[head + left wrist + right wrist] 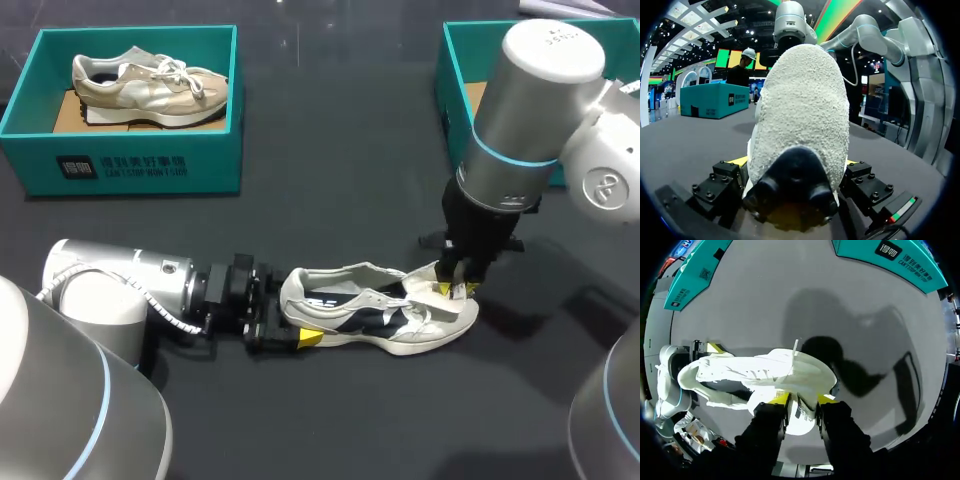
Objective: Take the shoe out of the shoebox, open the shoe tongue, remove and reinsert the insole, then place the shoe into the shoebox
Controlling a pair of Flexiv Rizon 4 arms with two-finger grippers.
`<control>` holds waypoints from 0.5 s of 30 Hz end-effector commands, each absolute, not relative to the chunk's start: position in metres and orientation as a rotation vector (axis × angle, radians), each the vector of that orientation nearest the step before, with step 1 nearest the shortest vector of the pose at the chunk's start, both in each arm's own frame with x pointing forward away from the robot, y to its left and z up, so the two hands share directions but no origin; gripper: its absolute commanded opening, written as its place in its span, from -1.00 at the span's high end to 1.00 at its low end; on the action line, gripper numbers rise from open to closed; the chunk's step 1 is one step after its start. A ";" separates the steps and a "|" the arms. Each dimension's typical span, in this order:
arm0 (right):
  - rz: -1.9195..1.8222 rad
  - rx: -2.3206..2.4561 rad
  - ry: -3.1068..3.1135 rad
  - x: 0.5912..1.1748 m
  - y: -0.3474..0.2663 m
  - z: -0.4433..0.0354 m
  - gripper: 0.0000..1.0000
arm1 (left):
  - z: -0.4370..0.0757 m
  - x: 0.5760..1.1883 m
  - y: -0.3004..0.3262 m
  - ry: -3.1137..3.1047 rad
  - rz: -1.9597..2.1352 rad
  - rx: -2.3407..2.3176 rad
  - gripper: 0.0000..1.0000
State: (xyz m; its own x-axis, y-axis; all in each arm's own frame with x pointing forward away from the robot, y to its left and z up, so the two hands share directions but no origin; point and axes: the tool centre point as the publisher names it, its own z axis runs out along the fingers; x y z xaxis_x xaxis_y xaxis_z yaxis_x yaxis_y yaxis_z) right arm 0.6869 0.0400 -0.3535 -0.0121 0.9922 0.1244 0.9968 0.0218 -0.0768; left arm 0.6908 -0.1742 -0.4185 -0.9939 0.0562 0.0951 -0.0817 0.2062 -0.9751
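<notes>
Head view is showing the white shoe resting on the dark worktop, well apart from the teal shoebox behind my right arm. My left pincer is clamping the heel from both sides. My right pincer is pinching the raised tongue, fingers narrow.

a dark, matte table carries three things directly on its surface. a teal shoebox stands open at about 10 o'clock near the far edge, and a second teal shoebox, also open and partly hidden, stands at about 2 o'clock, well apart from the first. a white shoe with dark side panels sits upright on its sole just off the middle toward 5 o'clock, heel toward 9 o'clock and toe toward 3 o'clock.
</notes>
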 end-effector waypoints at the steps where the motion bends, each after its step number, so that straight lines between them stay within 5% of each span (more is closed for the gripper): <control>1: -0.092 -2.105 -2.105 0.682 0.033 -0.356 -0.55 | -0.421 0.689 -0.176 -2.354 1.913 0.026 1.00; 10: 0.004 -2.256 -2.105 0.682 0.023 -0.337 -0.98 | -0.421 0.689 -0.176 -2.354 1.913 0.026 1.00; 15: 0.055 -2.349 -2.149 0.685 0.021 -0.317 -1.00 | -0.421 0.689 -0.176 -2.354 1.913 0.026 1.00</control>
